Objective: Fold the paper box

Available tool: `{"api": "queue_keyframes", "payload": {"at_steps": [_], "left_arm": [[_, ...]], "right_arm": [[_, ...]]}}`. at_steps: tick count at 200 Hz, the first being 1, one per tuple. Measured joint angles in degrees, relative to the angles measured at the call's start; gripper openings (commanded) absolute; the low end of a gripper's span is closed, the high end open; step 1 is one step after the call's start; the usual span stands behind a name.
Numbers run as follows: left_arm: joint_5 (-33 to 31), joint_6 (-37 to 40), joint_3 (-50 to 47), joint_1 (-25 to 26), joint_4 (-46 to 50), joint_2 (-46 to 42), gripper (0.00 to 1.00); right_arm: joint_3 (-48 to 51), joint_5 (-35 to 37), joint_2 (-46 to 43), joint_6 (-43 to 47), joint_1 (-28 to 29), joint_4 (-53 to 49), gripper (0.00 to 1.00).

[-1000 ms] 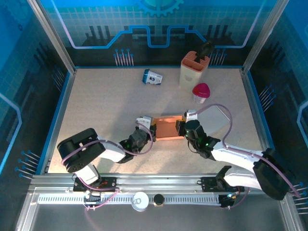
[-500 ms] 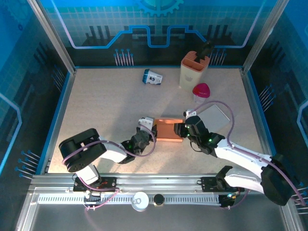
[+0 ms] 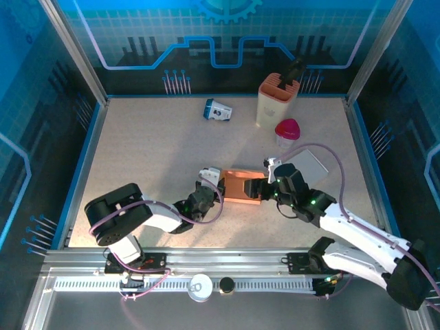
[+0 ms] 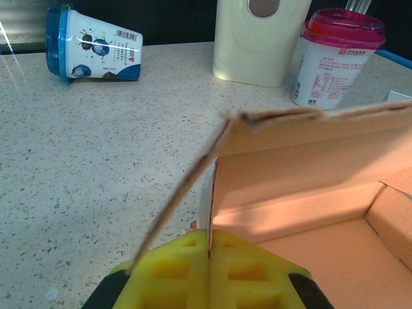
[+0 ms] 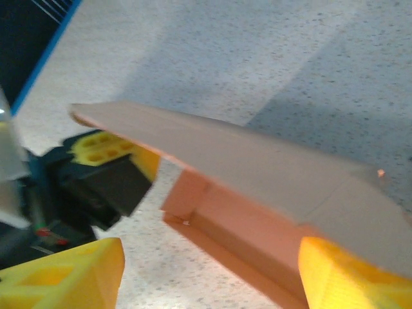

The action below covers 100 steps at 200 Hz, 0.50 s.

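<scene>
Mid-fold: the left gripper (image 4: 209, 254) pinches the left wall of the paper box (image 4: 309, 187). The right gripper (image 5: 206, 273) stands open above the box, whose right flap probably needs pressing inward next.

Twin arms (image 3: 161, 218): white link shells (image 3: 357, 230), rounded black joint housings (image 3: 113, 218), looping lilac cables (image 3: 341, 168), small green indicator lights (image 3: 313, 201), yellow grid-moulded finger pads (image 4: 174, 270) on black mounts.

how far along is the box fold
Done: the paper box has its walls up. In hand: left gripper clamps one wall; right gripper is open, raised above the box. Left: the lid flap stands open, unclosed.
</scene>
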<state>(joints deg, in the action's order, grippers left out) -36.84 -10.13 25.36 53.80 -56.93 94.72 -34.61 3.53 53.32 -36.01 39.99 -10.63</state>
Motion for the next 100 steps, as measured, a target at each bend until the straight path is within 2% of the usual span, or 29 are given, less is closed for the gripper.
{"api": "queue_keyframes", "payload": {"at_steps": [58, 75, 100], "left_arm": [[-0.48, 0.0, 0.02, 0.2, 0.07, 0.0, 0.0], [-0.48, 0.0, 0.11, 0.33, 0.11, -0.04, 0.0], [-0.5, 0.04, 0.2, 0.39, 0.31, -0.09, 0.0]], "right_arm": [[-3.41, -3.37, -3.37, -4.87, -1.05, -5.99, 0.81], [-4.63, -3.61, -6.67, -7.69, -4.0, -8.26, 0.79], [-7.48, -5.62, -8.35, -11.98, -11.26, -9.9, 0.78]]}}
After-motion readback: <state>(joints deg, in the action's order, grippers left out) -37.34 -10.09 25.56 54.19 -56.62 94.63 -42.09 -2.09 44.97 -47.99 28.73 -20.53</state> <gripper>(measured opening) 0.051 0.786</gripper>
